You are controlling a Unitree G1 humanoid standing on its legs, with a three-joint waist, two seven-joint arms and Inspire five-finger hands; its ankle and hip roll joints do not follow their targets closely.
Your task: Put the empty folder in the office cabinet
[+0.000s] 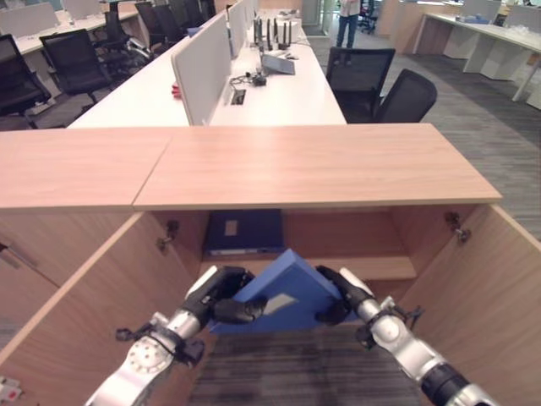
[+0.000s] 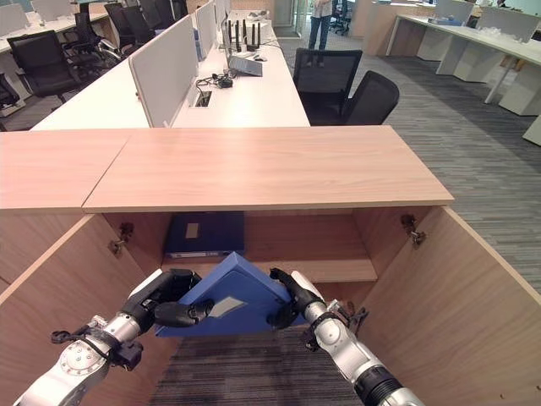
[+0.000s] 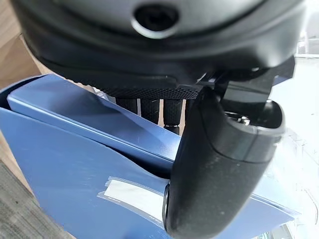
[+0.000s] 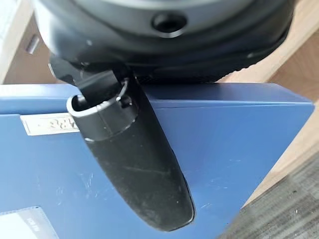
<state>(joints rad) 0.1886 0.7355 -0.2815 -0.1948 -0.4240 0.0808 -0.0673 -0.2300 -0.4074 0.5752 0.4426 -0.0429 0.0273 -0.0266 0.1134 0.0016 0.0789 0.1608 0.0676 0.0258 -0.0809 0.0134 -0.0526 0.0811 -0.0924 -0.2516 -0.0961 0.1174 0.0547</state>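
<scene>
In front of both hands stands the cabinet (image 1: pixel 304 169), its two doors swung wide. On its upper shelf (image 1: pixel 363 264), beyond the hands and toward the left one, a dark blue binder (image 1: pixel 243 230) lies flat with a pale label on it. The rest of that shelf beside the binder is bare wood.

The folder (image 1: pixel 292 296), a lighter blue, is between the two hands just outside the cabinet opening, tilted so that one corner points up toward the shelf edge. It bears a white label (image 1: pixel 277 303) on its upper face.

The eye views show the whole cabinet, a worktop (image 1: pixel 279 93) behind it with a grey divider (image 1: pixel 201 63), black chairs (image 1: pixel 376 85) and a person (image 1: pixel 348 21) standing far off. The left wrist view shows what they do not: the folder's open edge, its two covers parted a little, and the label lying beside the thumb. The right wrist view shows a second, smaller printed label near the thumb.

The left hand (image 1: pixel 221 294) clamps the folder's near left edge, thumb across the upper face, fingers underneath. The right hand (image 2: pixel 290 298) is still open around the opposite edge, thumb lying flat on the cover.
</scene>
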